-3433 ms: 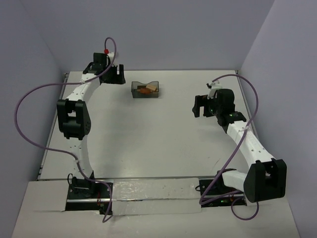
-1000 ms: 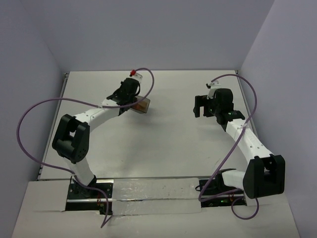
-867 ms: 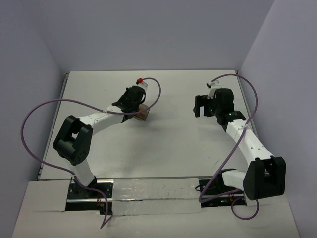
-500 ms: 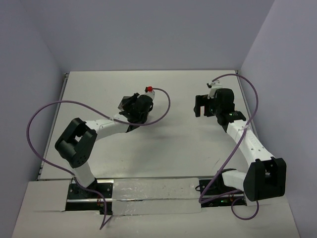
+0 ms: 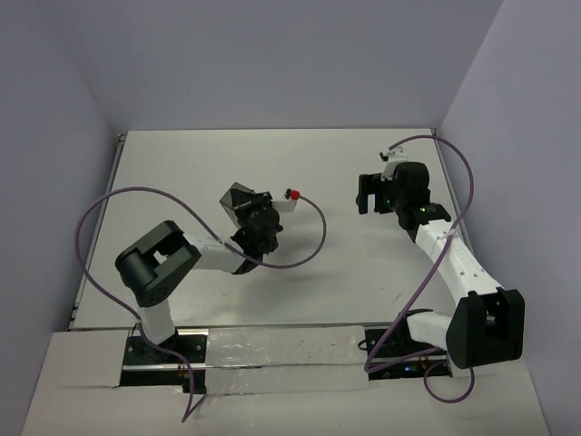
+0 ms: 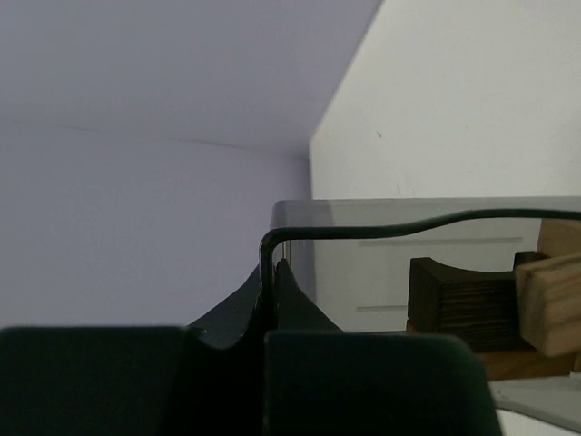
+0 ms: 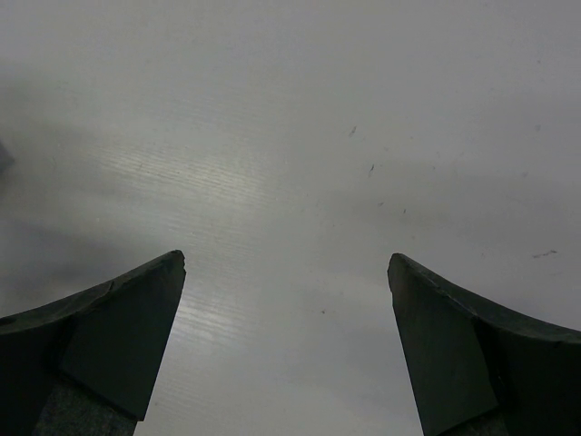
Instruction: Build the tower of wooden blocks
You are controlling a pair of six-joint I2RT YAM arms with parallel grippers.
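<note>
My left gripper (image 5: 251,214) is shut on one wall of the dark translucent bin (image 5: 239,197), which it holds tilted over the middle of the table. In the left wrist view the fingers (image 6: 270,269) pinch the bin's rim (image 6: 363,229). Inside lie blocks for the wood block tower: a dark brown arch (image 6: 458,300), a light tan block (image 6: 550,300) and a reddish-brown piece (image 6: 513,365) under them. My right gripper (image 5: 367,193) hovers open at the right, and nothing sits between its fingers (image 7: 286,272).
The white table (image 5: 318,163) is walled in by lilac panels at the back and sides. Purple cables loop off both arms; the left arm's cable (image 5: 313,241) hangs over the table's middle. A strip of clear film (image 5: 281,350) lies between the arm bases.
The left arm took the bin from the back of the table, lifted it and swung it toward the near middle, tilting it. The right arm stays put.
</note>
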